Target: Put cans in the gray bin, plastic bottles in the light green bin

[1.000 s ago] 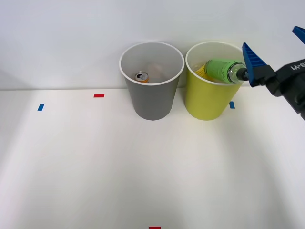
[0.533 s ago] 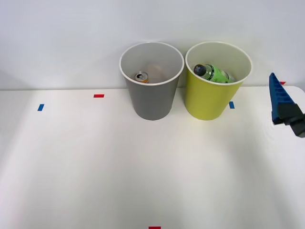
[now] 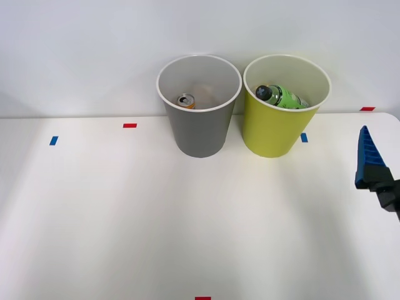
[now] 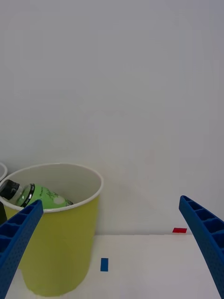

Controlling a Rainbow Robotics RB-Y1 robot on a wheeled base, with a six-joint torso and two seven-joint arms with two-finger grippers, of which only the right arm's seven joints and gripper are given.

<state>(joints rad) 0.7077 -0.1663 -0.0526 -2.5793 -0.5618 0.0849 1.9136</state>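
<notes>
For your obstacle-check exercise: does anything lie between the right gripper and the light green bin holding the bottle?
Nothing visible does. The right gripper is open; only bare table lies between it and the light green bin with the bottle.

No word, brand or number can be read anywhere; the bright green wrap label of the small plastic bottle (image 3: pixel 285 97) lying in the round yellow-green plastic bin (image 3: pixel 275 134) carries black print too small to make out; the small red and blue tape marks (image 3: pixel 129 125) on the white table (image 3: pixel 187 219) bear no writing.
</notes>
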